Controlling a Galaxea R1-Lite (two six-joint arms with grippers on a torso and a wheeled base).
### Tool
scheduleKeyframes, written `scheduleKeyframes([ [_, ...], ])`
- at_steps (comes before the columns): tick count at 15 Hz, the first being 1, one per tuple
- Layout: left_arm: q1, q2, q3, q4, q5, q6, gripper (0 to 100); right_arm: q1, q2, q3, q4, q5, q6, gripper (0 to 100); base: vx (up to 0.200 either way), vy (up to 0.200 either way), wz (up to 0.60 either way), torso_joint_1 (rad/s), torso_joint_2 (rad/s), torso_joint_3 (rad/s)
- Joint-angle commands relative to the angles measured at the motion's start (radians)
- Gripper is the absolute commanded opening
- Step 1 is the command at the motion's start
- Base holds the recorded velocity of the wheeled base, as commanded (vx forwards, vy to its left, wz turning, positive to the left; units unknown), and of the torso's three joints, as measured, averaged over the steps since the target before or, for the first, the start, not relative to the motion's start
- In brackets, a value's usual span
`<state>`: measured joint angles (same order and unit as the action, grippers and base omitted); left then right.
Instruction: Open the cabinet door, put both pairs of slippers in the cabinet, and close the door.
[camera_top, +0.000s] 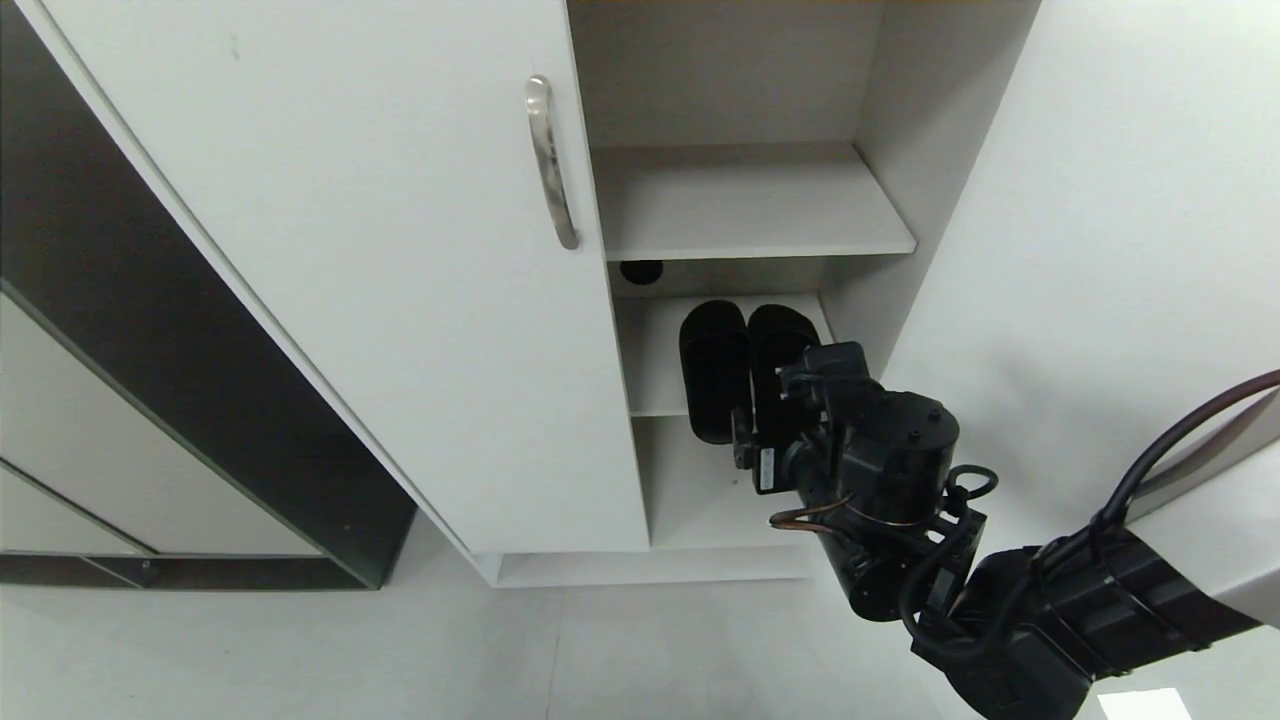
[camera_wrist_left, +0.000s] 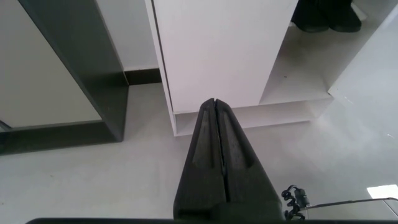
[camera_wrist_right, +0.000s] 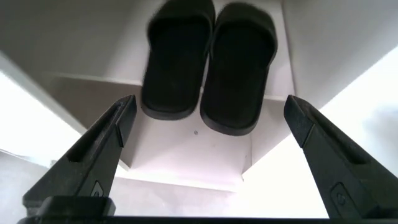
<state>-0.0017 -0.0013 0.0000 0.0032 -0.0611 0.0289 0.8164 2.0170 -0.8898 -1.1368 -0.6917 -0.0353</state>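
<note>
A pair of black slippers (camera_top: 745, 365) lies side by side on the lower shelf (camera_top: 650, 350) of the white cabinet, heels overhanging its front edge. In the right wrist view the same slippers (camera_wrist_right: 208, 62) lie just beyond my right gripper (camera_wrist_right: 208, 134), which is open with nothing between its fingers (camera_wrist_right: 106, 140). In the head view my right gripper (camera_top: 765, 425) hovers in front of the slippers' heels. The cabinet's right door (camera_top: 1100, 220) stands open; the left door (camera_top: 380, 260) with its metal handle (camera_top: 550, 165) is shut. My left gripper (camera_wrist_left: 214, 109) is shut and empty, above the floor before the cabinet base.
An upper shelf (camera_top: 750, 205) and the bottom compartment (camera_top: 700, 490) of the cabinet hold nothing. A dark panel (camera_top: 150, 300) stands to the left of the cabinet. Pale floor (camera_top: 400, 650) lies in front.
</note>
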Motion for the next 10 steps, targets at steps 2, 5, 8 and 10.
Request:
scheduleKeyframes([
  [2,0.0,0.001,0.0,0.0,0.0,0.0,0,0.001,0.0,0.0,0.0,0.0,0.0,100,0.0,0.0,0.0,0.002,0.0,0.188],
  [5,0.0,0.001,0.0,0.0,0.001,0.0,0,0.001,0.0,0.0,0.0,0.0,0.0,100,0.0,0.0,0.0,0.002,0.0,0.204],
  [8,0.0,0.001,0.0,0.0,0.001,0.0,0,0.001,0.0,0.0,-0.001,0.0,0.002,100,0.0,0.0,0.0,0.009,0.01,0.203],
  [10,0.0,0.001,0.0,0.0,0.001,0.0,0,0.001,0.005,0.0,-0.001,0.0,0.002,100,0.0,0.0,0.0,0.002,0.0,0.212],
])
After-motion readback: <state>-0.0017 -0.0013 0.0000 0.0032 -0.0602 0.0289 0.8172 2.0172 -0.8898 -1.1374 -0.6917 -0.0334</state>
